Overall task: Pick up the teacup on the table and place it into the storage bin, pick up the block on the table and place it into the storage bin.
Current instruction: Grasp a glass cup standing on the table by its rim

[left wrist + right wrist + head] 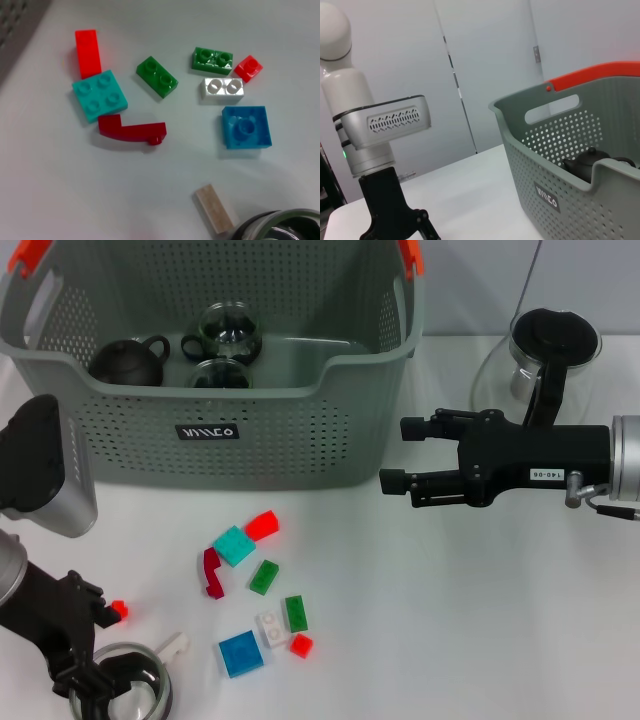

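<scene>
White table [480, 620] fills the head view, with a big grey-green plastic storage bin [230, 430] full of little holes at the back, orange clips on its handles and a small black label on its front. Inside the bin sit a dark round teapot [128, 360] and two glass cups [228, 332], partly hidden behind the front wall. In front of the bin lies a bunch of toy blocks: a bright red block [262, 524] touching a teal square block [234, 545], a dark red bent piece [211, 573], two green blocks [264, 577], a white block [270, 628], a small red block [301, 645] and a blue square block [240, 653]. The left gripper [105, 680] is low at the near left corner, right at a clear glass teacup [135, 690] that is cut off by the edge; its fingers stand open. The right gripper [395, 455] hangs beside the bin's right end, its black fingers apart and holding nothing. A glass jug with a black lid [545, 355] stands behind it.
</scene>
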`<state>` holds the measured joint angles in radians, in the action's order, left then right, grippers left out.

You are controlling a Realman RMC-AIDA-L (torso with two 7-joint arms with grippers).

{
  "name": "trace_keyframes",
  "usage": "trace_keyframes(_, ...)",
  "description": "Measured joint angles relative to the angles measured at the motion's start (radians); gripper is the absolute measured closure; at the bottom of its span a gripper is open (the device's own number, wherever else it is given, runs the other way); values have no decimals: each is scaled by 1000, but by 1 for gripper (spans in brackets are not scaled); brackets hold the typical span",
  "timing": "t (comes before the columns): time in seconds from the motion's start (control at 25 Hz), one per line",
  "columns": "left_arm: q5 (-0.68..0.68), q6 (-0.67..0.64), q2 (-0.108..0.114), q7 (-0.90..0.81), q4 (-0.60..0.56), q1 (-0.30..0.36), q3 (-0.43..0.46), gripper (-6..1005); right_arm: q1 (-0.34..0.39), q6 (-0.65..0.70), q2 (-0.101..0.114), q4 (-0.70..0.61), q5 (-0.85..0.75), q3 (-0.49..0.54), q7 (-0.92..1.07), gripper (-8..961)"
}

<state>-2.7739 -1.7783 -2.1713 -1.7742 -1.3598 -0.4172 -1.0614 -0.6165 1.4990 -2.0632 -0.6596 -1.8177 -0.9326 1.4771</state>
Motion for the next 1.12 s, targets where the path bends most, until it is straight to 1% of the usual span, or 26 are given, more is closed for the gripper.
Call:
trace_keyframes(0.44,-3,19,0,9,30,5,48,138,0,-2,-3,0,0,0,0,37)
trace_keyframes(0.8,-2,3,1,6,47,3,54,138,-9,-2,-3,0,0,2,0,36)
trace_keyframes(1.0,-22,-4,2,-29,44,-7,52,237,-9,-2,-3,0,0,1,0,36)
trace_keyframes(1.12,-24,5,2,-40,42,-9,49,484,-9,-2,-3,-5,0,2,0,36)
